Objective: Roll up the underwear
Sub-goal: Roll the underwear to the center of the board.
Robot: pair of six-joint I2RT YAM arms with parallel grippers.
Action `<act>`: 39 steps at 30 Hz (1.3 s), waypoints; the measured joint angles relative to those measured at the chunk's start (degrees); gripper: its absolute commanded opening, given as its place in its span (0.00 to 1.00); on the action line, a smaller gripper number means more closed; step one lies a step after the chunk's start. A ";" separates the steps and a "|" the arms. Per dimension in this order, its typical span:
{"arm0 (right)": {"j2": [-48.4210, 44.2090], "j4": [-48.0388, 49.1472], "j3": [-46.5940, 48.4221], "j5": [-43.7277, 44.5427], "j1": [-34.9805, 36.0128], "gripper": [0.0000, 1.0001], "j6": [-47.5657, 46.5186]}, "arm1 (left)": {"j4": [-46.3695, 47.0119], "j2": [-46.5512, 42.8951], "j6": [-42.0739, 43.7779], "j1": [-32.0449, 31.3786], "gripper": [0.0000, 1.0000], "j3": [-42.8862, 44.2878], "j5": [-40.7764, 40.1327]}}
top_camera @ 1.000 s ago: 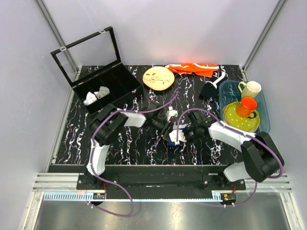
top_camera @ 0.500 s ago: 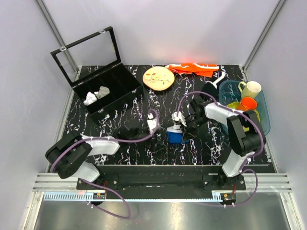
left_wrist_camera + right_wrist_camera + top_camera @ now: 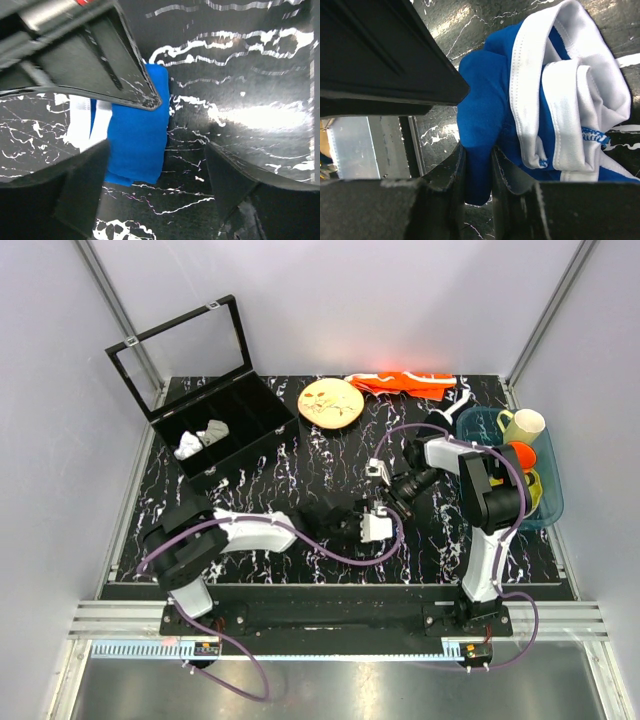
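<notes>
The underwear (image 3: 485, 100) is seen bunched into a loose, crumpled bundle of royal-blue fabric, with its white waistband folded over at one side. It is laid on the table (image 3: 240, 75), and one blue fold is pinched by the right gripper (image 3: 479, 170).

No text is showing legibly in any view. The underwear (image 3: 480, 110) is showing tiny blue stitching on its white waistband (image 3: 567, 120), too small to read. The orange cloth (image 3: 400, 383) is showing only illegible white marks.
</notes>
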 measured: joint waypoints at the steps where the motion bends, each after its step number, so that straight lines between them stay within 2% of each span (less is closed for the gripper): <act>1: 0.31 -0.31 0.20 -0.20 -0.15 0.24 0.26 | -1.86 1.38 1.31 -0.26 0.71 1.29 -0.70; 2: 0.50 -0.50 0.33 -0.24 -0.26 0.24 0.50 | -3.45 2.69 2.21 -0.39 0.63 2.36 -1.18; 6: 1.33 -1.18 0.70 -0.42 -0.48 0.28 1.66 | -8.22 6.71 4.90 -0.44 0.47 6.43 -2.86; 12: 1.25 -1.27 0.66 -0.31 -0.96 0.37 2.36 | -12.90 9.14 5.25 0.37 0.33 11.10 -2.86; 17: -2.01 -0.35 -0.35 -0.28 -3.28 0.44 3.15 | -13.53 10.34 2.29 3.80 0.31 12.02 4.26; 24: -16.74 5.97 -4.24 3.34 -12.52 0.49 4.50 | -17.16 15.15 -5.09 10.84 0.31 17.31 20.06; 27: -25.62 9.79 -9.14 4.11 -13.46 0.67 2.03 | -21.11 19.15 -8.59 13.77 0.33 22.32 27.67; 28: -28.41 10.05 -10.62 3.72 -13.38 0.83 0.90 | -22.12 20.28 -9.35 14.38 0.33 23.63 29.40; 30: -36.39 12.39 -16.13 1.99 -13.16 0.99 -5.20 | -25.81 23.34 -11.74 15.96 0.35 27.61 33.75; 34: -51.43 17.66 -27.08 0.79 -9.33 0.97 -14.60 | -31.17 27.69 -14.88 17.88 0.37 32.98 39.58; 36: -53.20 18.18 -28.98 1.20 -5.18 0.97 -17.81 | -32.65 28.65 -15.85 18.21 0.38 34.27 40.81; 39: -50.12 23.54 -29.42 4.55 0.96 0.96 -20.79 | -35.04 29.68 -16.55 18.34 0.40 36.09 41.46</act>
